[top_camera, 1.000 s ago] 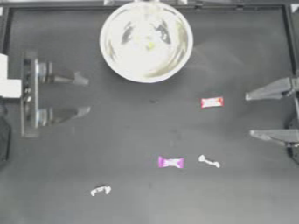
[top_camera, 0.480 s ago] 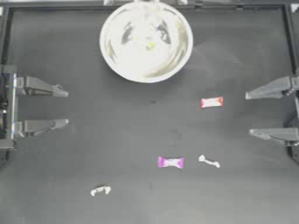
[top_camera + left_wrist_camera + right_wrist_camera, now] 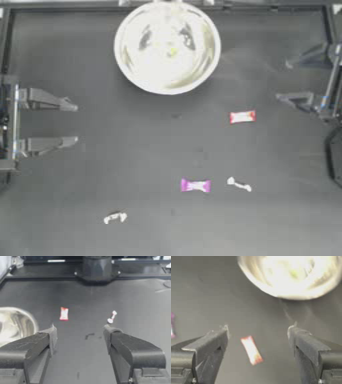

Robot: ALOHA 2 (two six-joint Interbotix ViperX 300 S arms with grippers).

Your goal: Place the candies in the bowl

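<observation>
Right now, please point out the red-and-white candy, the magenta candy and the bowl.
red-and-white candy (image 3: 242, 116): top view, wrapper middle.
magenta candy (image 3: 195, 185): top view, wrapper middle.
bowl (image 3: 127, 70): top view, pale rim.

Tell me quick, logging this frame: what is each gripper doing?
Left gripper: open, empty, at the table's left side.
Right gripper: open, empty, near the red-and-white candy.

Your right gripper (image 3: 290, 81) now sits higher along the table's right edge, nearer the bowl (image 3: 166, 47), jaws apart. Your left gripper (image 3: 72, 124) is drawn back at the left edge, jaws spread, no longer reaching inward.
</observation>
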